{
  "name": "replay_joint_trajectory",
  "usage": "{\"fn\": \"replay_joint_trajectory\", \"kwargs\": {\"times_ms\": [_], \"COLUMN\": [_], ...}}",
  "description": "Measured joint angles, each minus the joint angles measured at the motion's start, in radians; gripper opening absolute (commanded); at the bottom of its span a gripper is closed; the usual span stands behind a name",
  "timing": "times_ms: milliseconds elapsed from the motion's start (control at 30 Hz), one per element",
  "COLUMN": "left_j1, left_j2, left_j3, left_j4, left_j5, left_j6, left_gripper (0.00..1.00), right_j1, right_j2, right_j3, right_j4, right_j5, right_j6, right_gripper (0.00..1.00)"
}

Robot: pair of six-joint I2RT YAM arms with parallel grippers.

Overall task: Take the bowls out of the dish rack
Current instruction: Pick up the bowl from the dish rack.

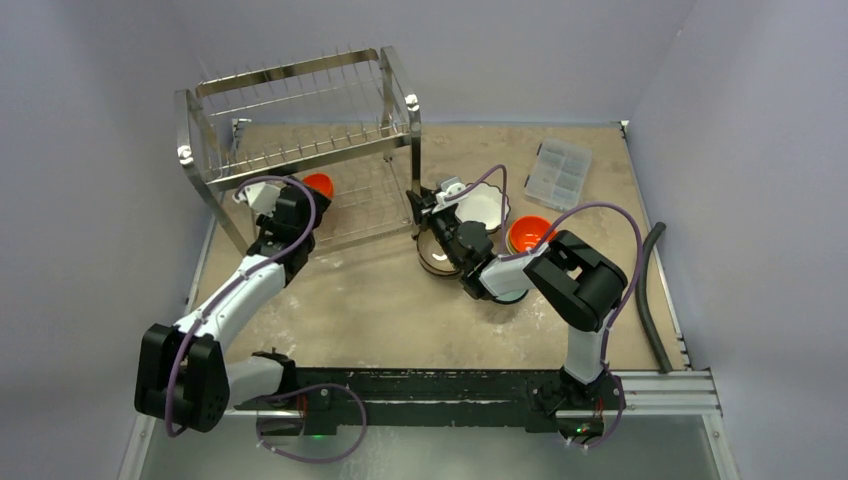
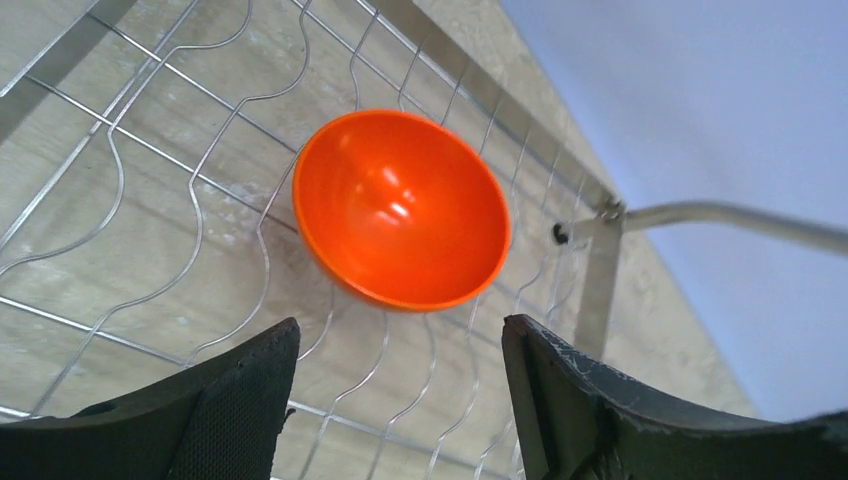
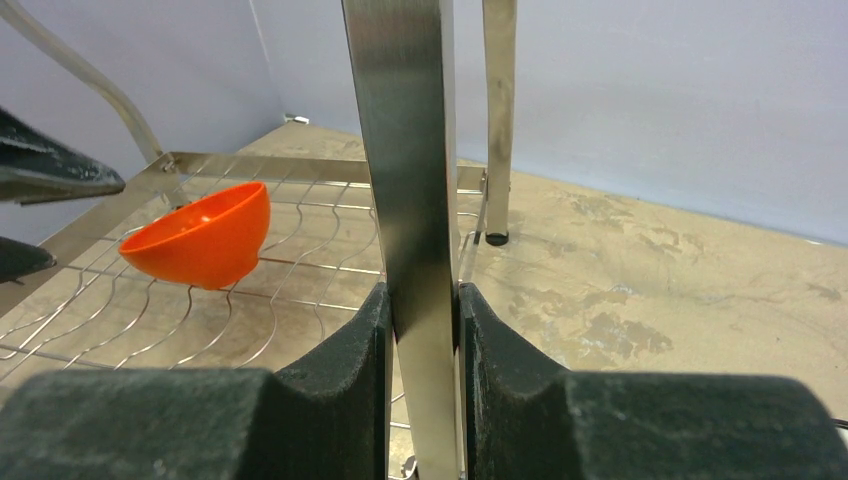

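The steel dish rack (image 1: 300, 140) stands at the back left. One orange bowl (image 1: 318, 184) lies tilted on its lower wire shelf (image 2: 150, 200). My left gripper (image 1: 303, 198) hovers just short of that bowl (image 2: 400, 210), open (image 2: 400, 345), with nothing between its fingers. My right gripper (image 1: 417, 208) is shut on the rack's front right leg (image 3: 405, 150), pads (image 3: 365, 330) pressed against both sides of the flat steel strip. The orange bowl (image 3: 200, 235) shows to the left of that leg. On the table sit a white scalloped bowl (image 1: 485, 207), an orange bowl (image 1: 530, 235) and a tan bowl (image 1: 437, 258).
A teal bowl (image 1: 512, 295) peeks out under my right arm. A clear plastic compartment box (image 1: 560, 172) lies at the back right. A black hose (image 1: 650, 290) runs along the right edge. Walls close in on the left, back and right.
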Motion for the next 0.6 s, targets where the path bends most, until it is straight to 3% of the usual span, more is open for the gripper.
{"fn": "replay_joint_trajectory", "kwargs": {"times_ms": [600], "left_j1": [0.072], "left_j2": [0.109], "left_j3": [-0.056], "left_j4": [0.139], "left_j5": [0.083], "left_j6": [-0.421], "left_gripper": [0.63], "right_j1": [0.000], "right_j2": [0.000], "right_j3": [0.000], "right_j4": [0.000], "right_j5": [-0.001], "right_j6": [0.001], "right_gripper": [0.01]}}
